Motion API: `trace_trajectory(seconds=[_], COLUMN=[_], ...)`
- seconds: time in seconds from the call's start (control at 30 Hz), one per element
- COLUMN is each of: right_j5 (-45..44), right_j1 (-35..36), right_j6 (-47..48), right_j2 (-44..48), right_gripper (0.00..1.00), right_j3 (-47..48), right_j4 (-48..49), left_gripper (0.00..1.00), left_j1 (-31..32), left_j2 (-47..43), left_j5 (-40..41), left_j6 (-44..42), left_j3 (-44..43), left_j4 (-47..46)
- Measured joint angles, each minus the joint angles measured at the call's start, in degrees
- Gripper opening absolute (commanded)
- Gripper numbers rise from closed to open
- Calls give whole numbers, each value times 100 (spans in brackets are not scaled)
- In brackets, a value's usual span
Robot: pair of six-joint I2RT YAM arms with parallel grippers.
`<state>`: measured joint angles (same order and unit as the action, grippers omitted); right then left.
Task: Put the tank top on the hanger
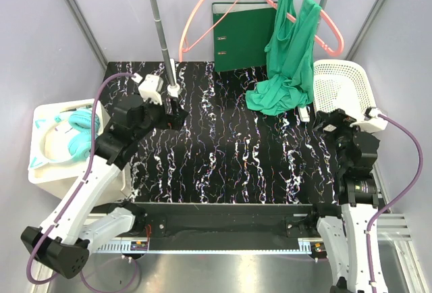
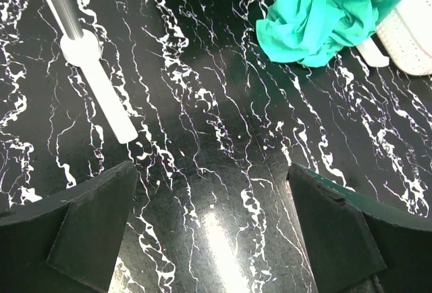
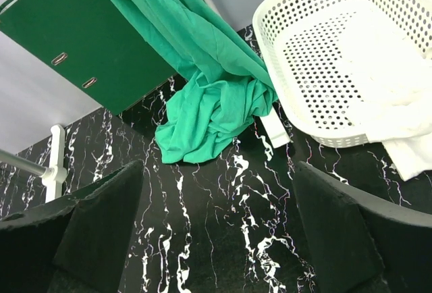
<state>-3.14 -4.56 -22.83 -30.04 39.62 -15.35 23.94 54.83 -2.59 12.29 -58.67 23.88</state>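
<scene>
The green tank top (image 1: 289,60) hangs by its straps on a thick salmon-pink hanger (image 1: 331,23) at the back right. Its lower part lies bunched on the black marbled table (image 1: 229,151). The thin light-pink hanger (image 1: 190,23) hangs bare from the rail at the back centre. My left gripper (image 1: 177,114) is open and empty, high over the table near the rack's left foot (image 2: 101,97). My right gripper (image 1: 317,121) is open and empty, in front of the bunched cloth (image 3: 209,111). The cloth also shows in the left wrist view (image 2: 314,16).
A white perforated basket (image 1: 341,84) with white cloth (image 3: 398,104) in it stands at the back right. A green binder (image 1: 243,36) leans on the back wall. The rack's left pole (image 1: 158,23) rises beside my left gripper. A white box with teal headphones (image 1: 67,138) sits at the left.
</scene>
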Motion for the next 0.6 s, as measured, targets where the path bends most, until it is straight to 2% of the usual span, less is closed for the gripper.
trace_trajectory(seconds=[0.2, 0.4, 0.5, 0.6], right_j5=[-638, -774, -796, -925], right_j1=[0, 0, 0, 0], right_j6=[-313, -234, -87, 0], right_j2=[354, 977, 767, -17], right_gripper=[99, 100, 100, 100], right_j3=[-295, -575, -446, 4], right_j4=[144, 306, 262, -22], left_gripper=[99, 99, 99, 99], left_j1=[0, -4, -2, 2], left_j2=[-227, -422, -452, -522], left_j5=[227, 199, 111, 131], left_j6=[173, 313, 254, 229], left_j3=[46, 223, 240, 310], left_j4=[-35, -79, -92, -90])
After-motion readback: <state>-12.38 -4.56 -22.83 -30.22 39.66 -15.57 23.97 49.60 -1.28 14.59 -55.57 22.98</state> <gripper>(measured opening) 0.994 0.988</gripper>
